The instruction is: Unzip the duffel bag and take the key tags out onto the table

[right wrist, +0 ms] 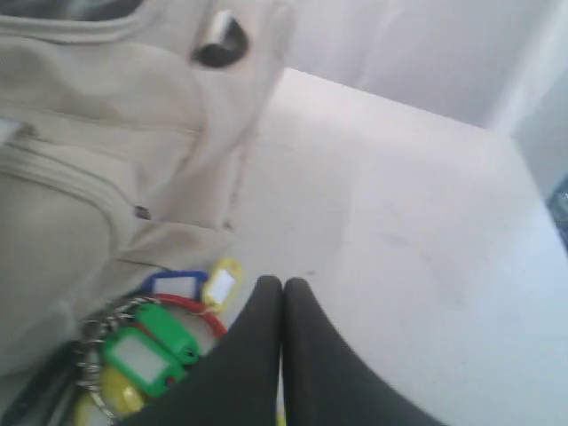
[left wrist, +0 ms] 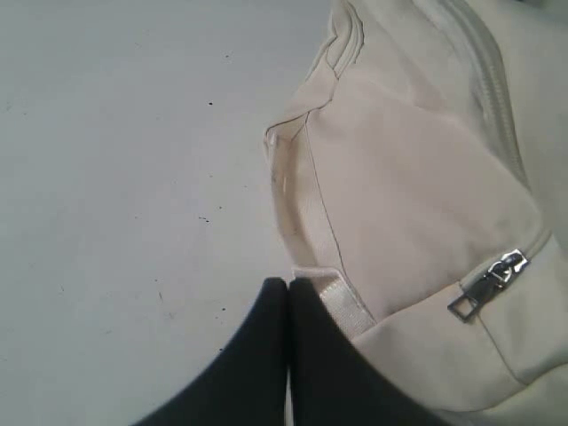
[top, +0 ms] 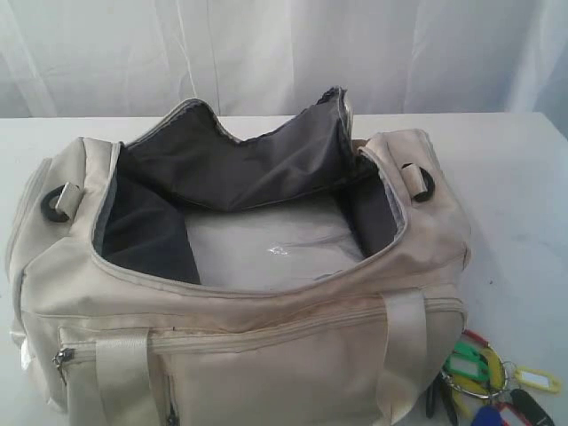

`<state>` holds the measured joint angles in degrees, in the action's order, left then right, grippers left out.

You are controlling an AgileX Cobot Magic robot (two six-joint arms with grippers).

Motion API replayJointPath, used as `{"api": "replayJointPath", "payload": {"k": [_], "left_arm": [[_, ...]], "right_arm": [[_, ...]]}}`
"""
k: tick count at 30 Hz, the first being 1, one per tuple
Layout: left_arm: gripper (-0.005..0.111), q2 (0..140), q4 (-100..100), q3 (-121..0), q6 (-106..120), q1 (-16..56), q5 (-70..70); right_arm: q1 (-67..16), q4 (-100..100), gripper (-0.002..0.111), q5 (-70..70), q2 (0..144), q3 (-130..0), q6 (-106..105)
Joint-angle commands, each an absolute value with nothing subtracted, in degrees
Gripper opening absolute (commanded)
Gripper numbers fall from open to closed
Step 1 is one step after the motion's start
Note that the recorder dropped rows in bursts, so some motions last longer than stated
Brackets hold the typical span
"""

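Left gripper (left wrist: 288, 282): two black fingers pressed together, nothing between them. The tips hang over the plain white tabletop (left wrist: 115, 177), just beside a satin webbing strap end (left wrist: 335, 297) on the large cream-beige fabric duffel bag (left wrist: 399, 177). One silver zipper pull (left wrist: 490, 277) lies on the bag's side seam nearby.

Right gripper (right wrist: 282, 284): black fingers also closed tip to tip and empty. It is above the table and near the bunch of small plastic key tags on metal rings (right wrist: 155, 342), not touching them.

Exterior view: neither gripper shows. One duffel bag (top: 266, 346) fills the centre, its main zip undone and its mouth gaping. Dark grey lining (top: 222, 164) is exposed, with a pale glossy floor panel (top: 266, 253) at the bottom.

- Black D-rings: two, one at the 9 o'clock end (top: 55, 202) and one at the 3 o'clock end (top: 419, 182).
- Small zipper pulls on the near face: two (top: 62, 358).

Key tags (top: 488, 382) lie on the table (top: 515, 195) at about 4 o'clock of the bag, against its corner. At least five can be told apart: red, green, yellow, blue and black.

The paper windows in the tags are too small and blurred to read. No brand mark is legible on the bag.

White curtain (top: 266, 53) hangs at 12 o'clock.
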<state>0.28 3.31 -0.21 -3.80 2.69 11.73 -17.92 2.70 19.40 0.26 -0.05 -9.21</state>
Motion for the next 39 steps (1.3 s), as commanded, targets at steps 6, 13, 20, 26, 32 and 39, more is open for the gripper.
{"api": "replayJointPath", "payload": {"k": [6, 13, 20, 26, 32, 39], "left_arm": [[0.000, 0.0, 3.4, 0.0, -4.0, 2.6, 12.0], [0.000, 0.0, 3.4, 0.0, -4.0, 2.6, 12.0], [0.000, 0.0, 3.4, 0.0, -4.0, 2.6, 12.0], [0.000, 0.0, 3.4, 0.0, -4.0, 2.6, 12.0], [0.000, 0.0, 3.4, 0.0, -4.0, 2.6, 12.0], [0.000, 0.0, 3.4, 0.0, -4.0, 2.6, 12.0]], "right_arm": [[-7.3, 4.4, 0.000, 19.2, 0.0, 0.0, -9.7], [-2.3, -3.6, 0.000, 19.2, 0.0, 0.0, -9.7], [-1.2, -8.7, 0.000, 19.6, 0.0, 0.0, -9.1], [-4.6, -7.6, 0.000, 20.1, 0.0, 0.0, -0.5], [-10.2, -4.3, 0.000, 20.1, 0.0, 0.0, 0.0], [-11.0, -4.0, 0.000, 20.1, 0.0, 0.0, 0.0]]}}
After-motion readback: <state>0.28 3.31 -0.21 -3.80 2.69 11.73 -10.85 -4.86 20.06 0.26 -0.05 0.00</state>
